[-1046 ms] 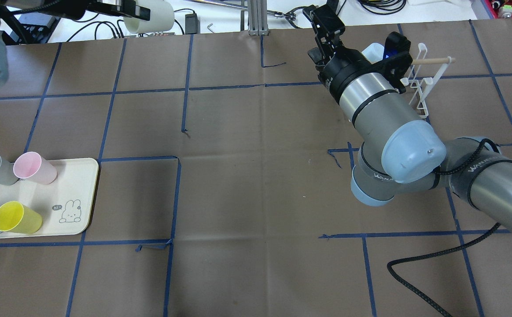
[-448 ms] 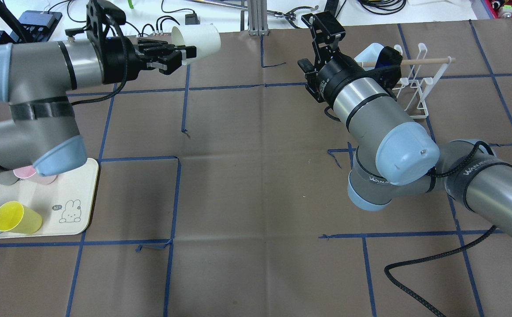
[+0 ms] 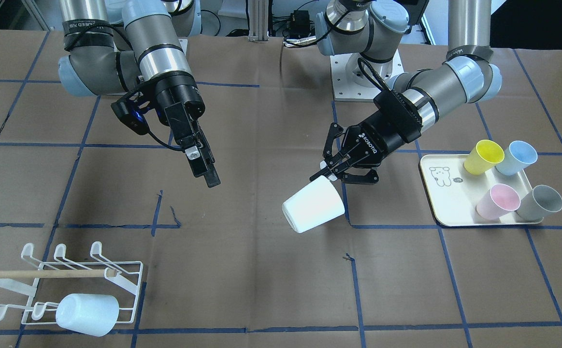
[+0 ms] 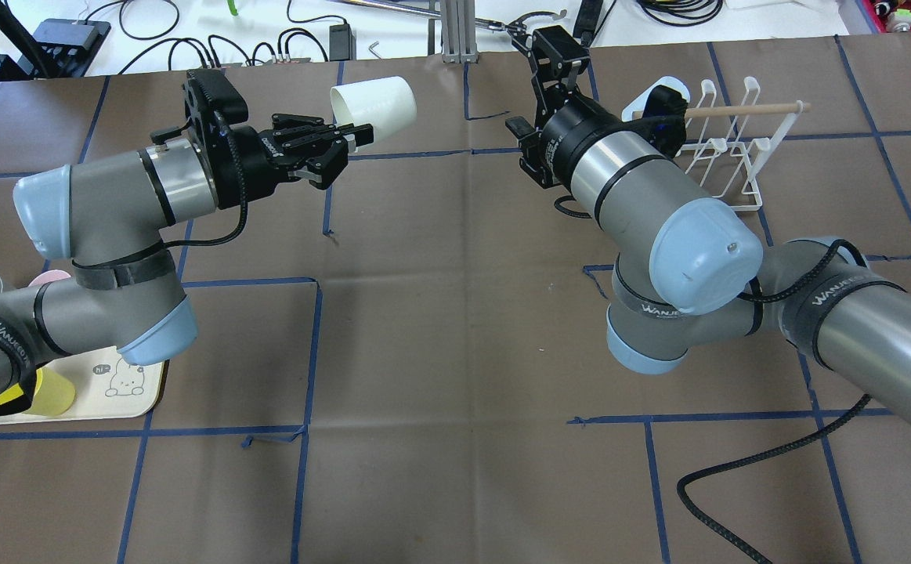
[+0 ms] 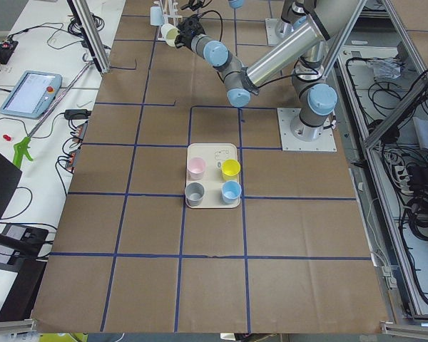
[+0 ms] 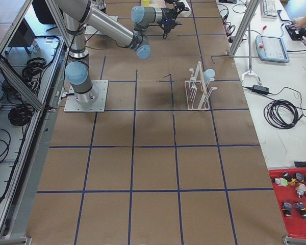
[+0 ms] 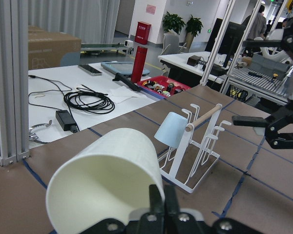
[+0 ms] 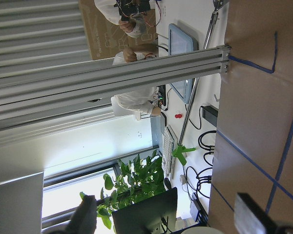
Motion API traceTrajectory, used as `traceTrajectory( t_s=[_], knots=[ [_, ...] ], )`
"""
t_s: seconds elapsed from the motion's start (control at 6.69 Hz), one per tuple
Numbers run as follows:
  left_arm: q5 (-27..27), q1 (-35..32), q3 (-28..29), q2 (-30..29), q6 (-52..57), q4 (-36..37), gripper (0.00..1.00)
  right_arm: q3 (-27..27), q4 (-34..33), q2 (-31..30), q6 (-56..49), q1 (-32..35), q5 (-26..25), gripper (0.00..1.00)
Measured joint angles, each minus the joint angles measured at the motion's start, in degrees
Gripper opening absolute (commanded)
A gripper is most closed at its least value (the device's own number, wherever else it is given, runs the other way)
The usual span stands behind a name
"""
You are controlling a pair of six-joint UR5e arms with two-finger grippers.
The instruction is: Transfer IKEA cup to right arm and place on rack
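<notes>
One white cup (image 4: 373, 102) in play, pinched by its rim in the left hand (image 4: 353, 137). The left wrist view shows the two fingers together on the rim wall, one inside the mouth and one outside. Cup lies roughly on its side, off the tabletop (image 4: 455, 313), mouth toward the left hand, base pointing away from it toward the rack side.

Right hand (image 4: 537, 86) is spread wide with nothing in it. In its own wrist view the fingers sit at opposite edges of the frame with only background between. It hangs near the far middle of the tabletop, facing the cup across a clear gap, not touching it.

Rack (image 4: 745, 157) stands on the tabletop just beyond the right hand, wooden dowel across the top. One pale blue cup (image 3: 87, 314) is hung mouth-down on a prong at the rack's end nearer the centre of the tabletop.

Cream tray (image 3: 430, 193) is on the left-arm side, well apart from the rack, and carries four cups: yellow (image 3: 483, 155), blue (image 3: 516, 157), pink (image 3: 498, 200), grey (image 3: 541, 202). In the overhead view the left arm hides most of them.
</notes>
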Motion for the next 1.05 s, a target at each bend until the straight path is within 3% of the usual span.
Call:
traceTrajectory(
  t_s=[0.3, 1.05],
  knots=[
    [-0.2, -1.0, -0.3, 0.3, -9.6, 6.3, 0.11, -0.5, 3.8, -0.1, 1.3, 1.0, 0.1, 1.00],
    [0.7, -4.3, -0.4, 0.7, -12.4, 7.4, 0.12, -2.9, 7.5, 0.0, 0.6, 4.8, 0.0, 1.00]
  ],
)
